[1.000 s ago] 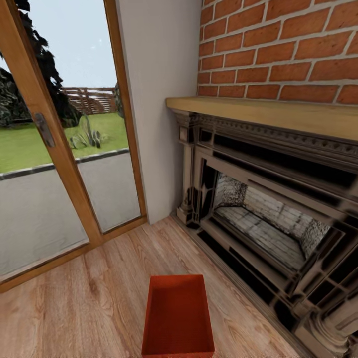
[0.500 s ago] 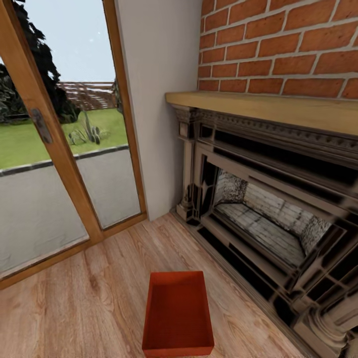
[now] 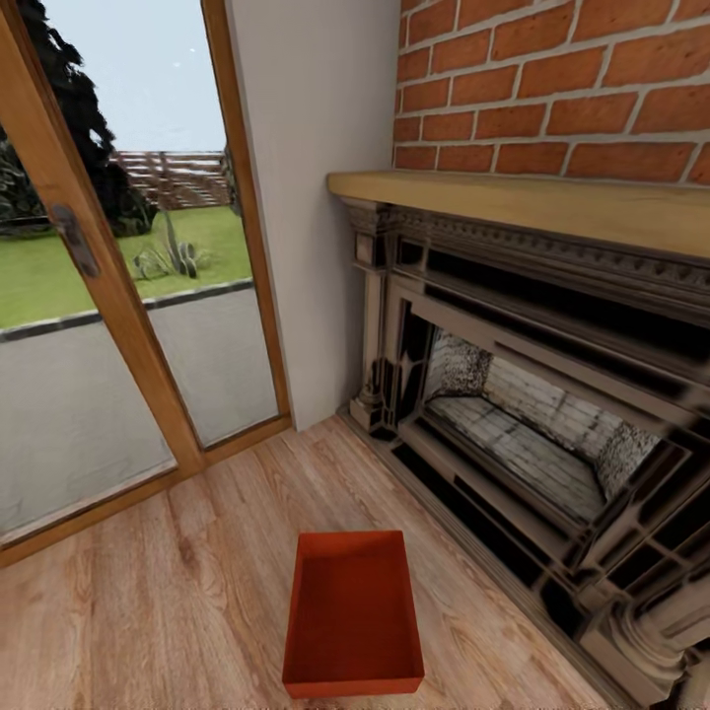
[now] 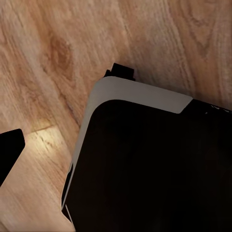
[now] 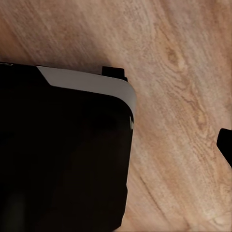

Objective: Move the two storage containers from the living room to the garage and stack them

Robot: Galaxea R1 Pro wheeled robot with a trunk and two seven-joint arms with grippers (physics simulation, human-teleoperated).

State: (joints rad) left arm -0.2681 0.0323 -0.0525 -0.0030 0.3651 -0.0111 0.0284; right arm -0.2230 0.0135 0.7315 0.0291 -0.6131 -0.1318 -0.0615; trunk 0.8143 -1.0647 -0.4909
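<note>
Head view: we see one storage container (image 3: 353, 616), orange-red, open top, nothing in it, sitting on the light wood plank floor (image 3: 187, 592) low in the middle of the picture. It stands apart from the fireplace (image 3: 532, 414), which runs along the right side. The fireplace is dark and ornate, with a light wood mantel (image 3: 523, 202) on top and a red brick chimney (image 3: 552, 89) above that. Pale brick lining shows inside the firebox. Left of the fireplace is a plain white wall strip (image 3: 311, 197), then a glazed door with a wood frame (image 3: 128, 316) and a dark handle (image 3: 74, 242). Through the glass: grey paving, grass, a fence, dark trees.

Left wrist view: a dark rounded body with a pale grey edge (image 4: 140, 92) over wood planks, plus a black tip (image 4: 9, 150) at the frame's edge. We cannot tell how far the left pincer is open or whether it has hold of anything.

Right wrist view: the same kind of dark body with a grey edge (image 5: 87, 82) above plank floor, and a small black tip (image 5: 226, 142) at the edge. State of the right pincer: cannot tell either.
</note>
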